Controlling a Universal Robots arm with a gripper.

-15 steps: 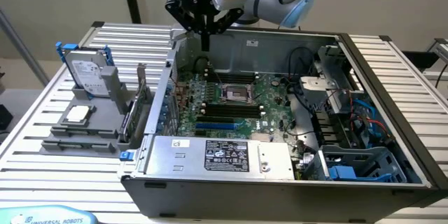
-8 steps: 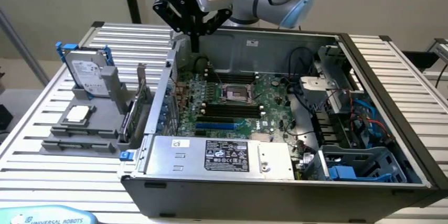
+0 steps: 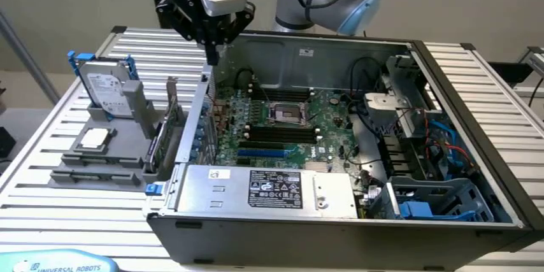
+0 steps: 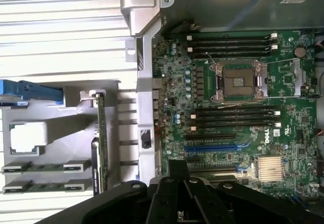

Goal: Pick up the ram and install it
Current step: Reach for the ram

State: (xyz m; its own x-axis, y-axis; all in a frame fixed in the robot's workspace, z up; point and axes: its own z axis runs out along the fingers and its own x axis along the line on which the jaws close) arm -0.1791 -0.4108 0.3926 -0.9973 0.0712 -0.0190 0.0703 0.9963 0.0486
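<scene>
The tool [image 3: 213, 55] [image 4: 177, 171] hangs above the rear corner of the open computer case [image 3: 340, 221], at the exterior view's left, over the case wall beside the motherboard [image 4: 243, 82]. Its fingers seem clenched together with nothing between them, though their dark tips are hard to make out. The ram [image 4: 40, 167] stands on its long edge in a grey holder [image 4: 76, 107] on the slatted surface [image 3: 51, 221] outside the case, well apart from the tool, with a second stick [image 4: 40, 187] just beside it. In the same holder sit a square silver processor [image 4: 28, 135], a green expansion card [image 4: 102, 133] standing on edge, and a hard drive [image 3: 106, 90] upright.
</scene>
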